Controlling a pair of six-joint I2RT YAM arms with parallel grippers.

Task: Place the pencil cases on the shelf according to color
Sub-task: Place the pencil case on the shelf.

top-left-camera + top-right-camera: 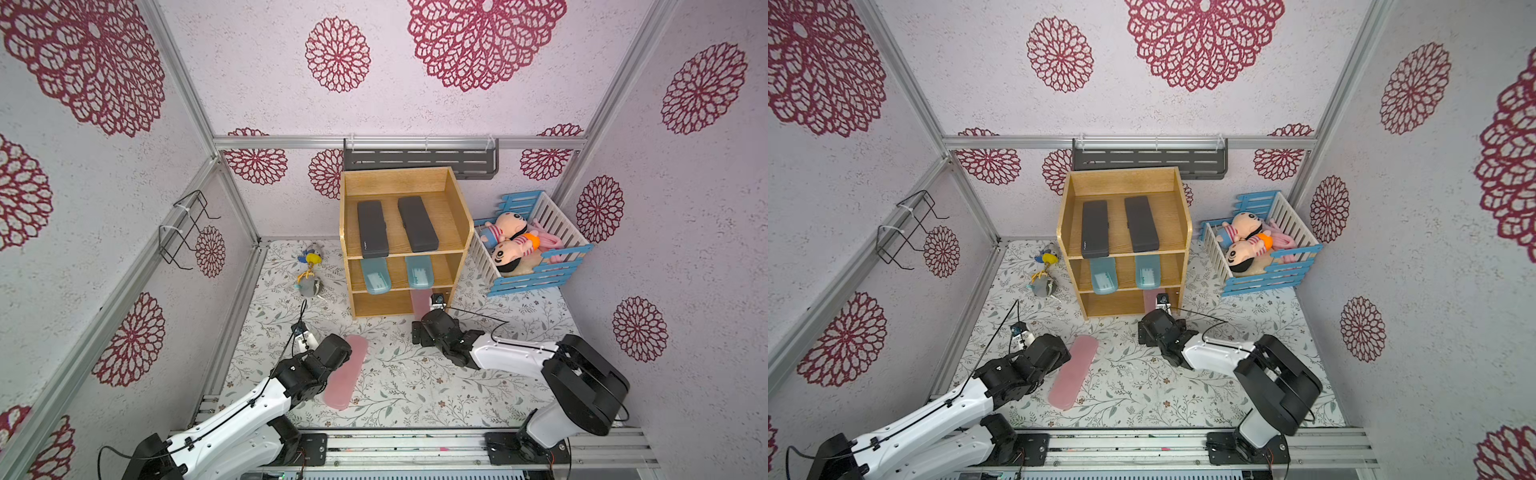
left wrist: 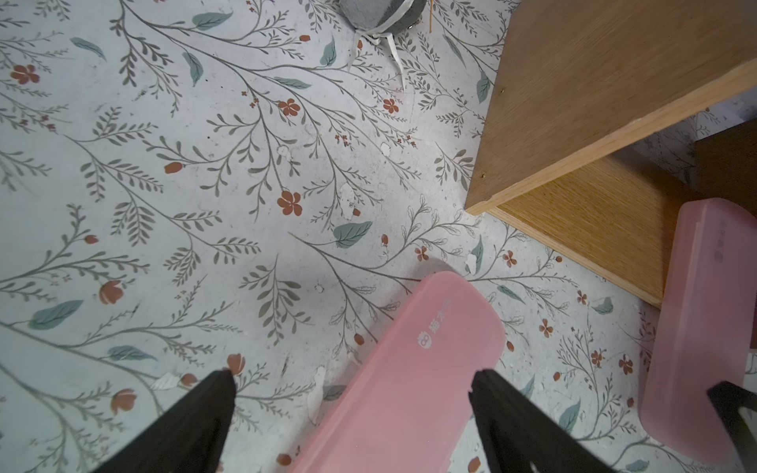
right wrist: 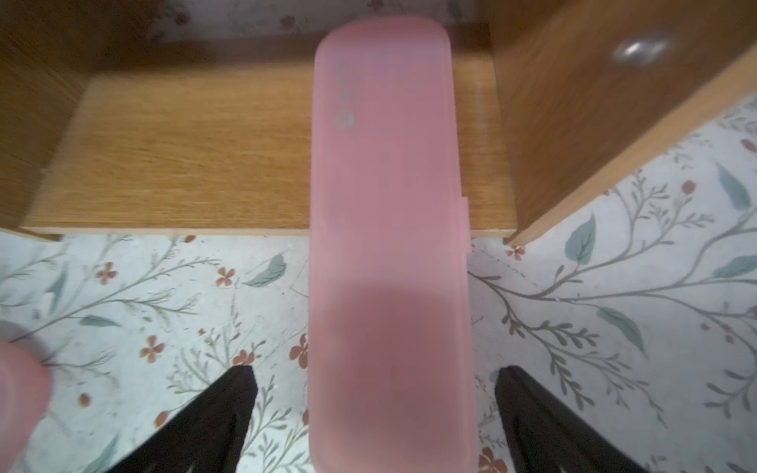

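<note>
black cases (image 1: 372, 228), teal cases (image 1: 376, 276), pink cases (image 1: 347, 372), floral tabletop (image 1: 395, 374)

In both top views the shelf's (image 1: 402, 252) boards swallow the far ends of the left teal case (image 1: 375, 276) and the right teal case (image 1: 419, 272). Of the pink case on the bottom level (image 1: 419, 303) we see only a strip, its near end behind the right arm (image 1: 440, 332); the right wrist view shows it smeared (its printed mark unreadable) and cut by the frame. The left arm (image 1: 320, 361) overlaps one long edge of the pink case on the surface (image 1: 347, 372). We find the right hand (image 3: 373, 368) and left hand (image 2: 354, 372) only as cropped fingers in the wrist views. A pink blur (image 3: 16, 401) at one frame edge we cannot name.
</note>
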